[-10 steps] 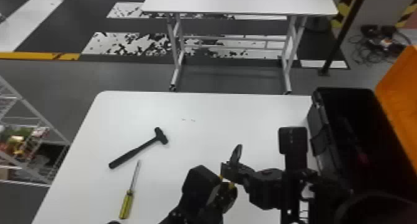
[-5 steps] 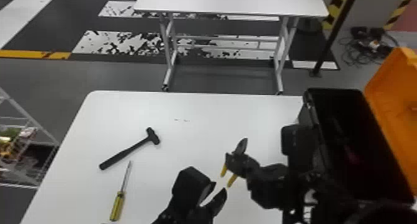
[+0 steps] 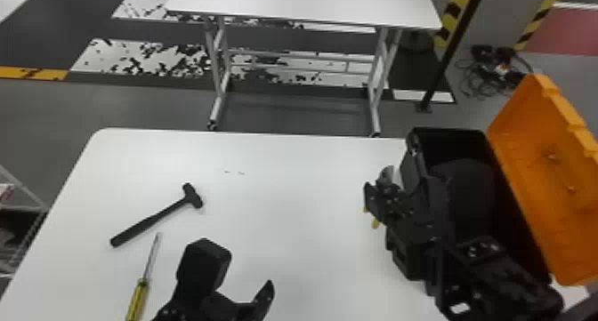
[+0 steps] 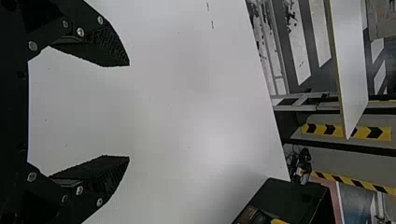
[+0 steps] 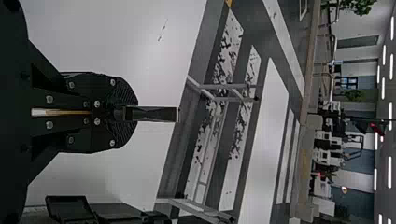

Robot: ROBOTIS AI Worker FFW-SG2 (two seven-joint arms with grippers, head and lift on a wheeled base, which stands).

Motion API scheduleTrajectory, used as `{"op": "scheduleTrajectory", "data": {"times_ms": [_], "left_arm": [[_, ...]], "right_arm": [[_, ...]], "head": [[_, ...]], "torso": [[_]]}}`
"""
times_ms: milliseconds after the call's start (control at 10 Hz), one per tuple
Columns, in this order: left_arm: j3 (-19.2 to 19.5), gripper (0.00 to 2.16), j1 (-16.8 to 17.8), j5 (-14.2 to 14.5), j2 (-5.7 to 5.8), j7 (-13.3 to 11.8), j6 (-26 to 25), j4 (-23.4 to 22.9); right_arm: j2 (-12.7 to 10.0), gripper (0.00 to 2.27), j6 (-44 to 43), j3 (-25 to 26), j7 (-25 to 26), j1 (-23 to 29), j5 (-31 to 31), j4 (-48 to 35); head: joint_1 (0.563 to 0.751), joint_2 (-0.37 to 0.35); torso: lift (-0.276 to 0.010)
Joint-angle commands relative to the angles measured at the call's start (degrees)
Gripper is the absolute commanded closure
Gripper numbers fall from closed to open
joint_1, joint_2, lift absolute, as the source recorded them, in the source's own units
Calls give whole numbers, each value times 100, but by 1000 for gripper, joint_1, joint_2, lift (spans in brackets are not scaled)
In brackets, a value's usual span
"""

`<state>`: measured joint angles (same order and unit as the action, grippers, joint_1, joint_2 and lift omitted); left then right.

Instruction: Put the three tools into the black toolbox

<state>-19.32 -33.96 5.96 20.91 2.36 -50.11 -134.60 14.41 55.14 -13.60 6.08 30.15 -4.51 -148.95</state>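
My right gripper (image 3: 378,202) is beside the left wall of the open black toolbox (image 3: 449,140), shut on the pliers, whose yellow handle (image 3: 375,222) pokes out below. From the right gripper (image 5: 135,114) in the right wrist view, the dark pliers' head (image 5: 156,114) juts forward. My left gripper (image 3: 249,271) stands open over the table's near part. Between the spread fingers of the left gripper (image 4: 129,111) in its wrist view is only white tabletop. On the table's left lie the black hammer (image 3: 153,220) and, nearer, the yellow-handled screwdriver (image 3: 139,295).
The toolbox's orange lid (image 3: 547,173) is raised on its right side. My right forearm covers part of the box opening. Beyond the white work table (image 3: 284,164) stands a second white table (image 3: 307,4). A wire rack (image 3: 22,186) is at the far left.
My right gripper has carried the pliers rightward to the toolbox. The left gripper, earlier at the pliers' handles, is now apart from them with its fingers open. The head view has shifted slightly.
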Motion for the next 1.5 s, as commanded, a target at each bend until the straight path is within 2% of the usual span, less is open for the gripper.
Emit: {"op": "scheduleTrajectory", "data": {"times_ms": [0, 200, 400, 600, 900, 1000, 1100, 1200, 1300, 1400], "left_arm": [[429, 12, -172, 203, -8, 1, 181, 83], [1044, 12, -409, 493, -52, -25, 427, 162], [1545, 16, -532, 757, -87, -87, 462, 171], [1984, 16, -682, 1021, -79, -280, 445, 74], [2441, 16, -1033, 1170, -52, -438, 427, -102], [2573, 16, -1086, 1240, -26, -438, 392, -198], [2714, 16, -1121, 1346, -17, -544, 339, -242], [2802, 16, -1130, 1434, -8, -579, 287, -269], [2881, 16, -1165, 1478, -8, -579, 287, -295], [2890, 22, -1165, 1495, -26, -588, 287, -295]], "right_arm": [[220, 2236, -86, 41, 156, 53, 311, -143], [580, 2236, -86, 24, 464, 70, 891, -178], [835, 2236, -262, 349, 517, 237, 1031, -46], [861, 2236, -912, 859, 508, 510, 961, 507], [756, 2236, -1791, 1298, 376, 554, 574, 1544], [589, 2236, -1967, 1544, 174, 554, 399, 1782], [395, 2162, -2055, 1738, -37, 562, 346, 1958], [325, 1393, -2107, 1861, -134, 580, 258, 2089], [308, -1, -2283, 1870, -134, 633, 258, 2116], [281, -1, -2406, 1878, -151, 808, 108, 1914]], "head": [[695, -48], [695, -43], [695, -36], [695, -46], [695, -77], [695, -82], [695, -85], [695, -95], [695, -107], [695, -111]], "torso": [[-51], [-51], [-51], [-51], [-51], [-51], [-51], [-51], [-51], [-51]]}}
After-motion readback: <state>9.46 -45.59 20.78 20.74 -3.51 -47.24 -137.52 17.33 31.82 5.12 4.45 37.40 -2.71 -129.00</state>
